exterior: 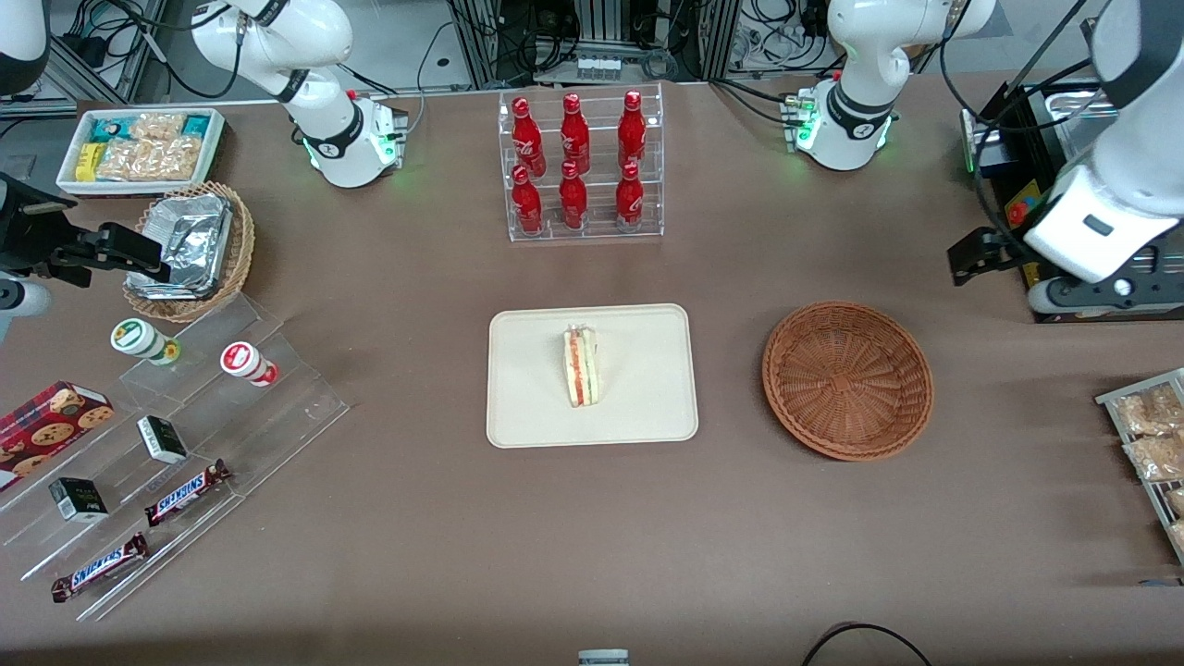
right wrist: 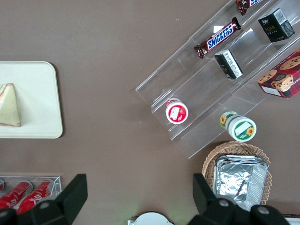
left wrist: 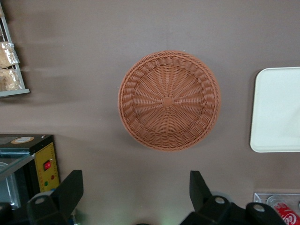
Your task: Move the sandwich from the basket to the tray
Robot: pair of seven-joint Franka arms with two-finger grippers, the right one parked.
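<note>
The sandwich (exterior: 581, 367), a pale wedge with red, orange and green layers, lies on the cream tray (exterior: 638, 412) in the middle of the table. It also shows in the right wrist view as the sandwich (right wrist: 9, 105) on the tray (right wrist: 42, 93). Beside the tray, toward the working arm's end, sits the reddish-brown wicker basket (exterior: 847, 379), with nothing in it (left wrist: 168, 101). My gripper (exterior: 979, 255) hangs above the table, farther from the front camera than the basket. It is open (left wrist: 136, 192), with nothing between its fingers (left wrist: 70, 190). A corner of the tray (left wrist: 276, 112) shows near the basket.
A clear rack of red bottles (exterior: 580, 166) stands farther from the front camera than the tray. A black box (left wrist: 28, 159) and a wire rack of snack bags (exterior: 1152, 435) sit at the working arm's end. Clear steps with snacks (exterior: 157, 462) and a foil-tray basket (exterior: 190, 245) lie toward the parked arm's end.
</note>
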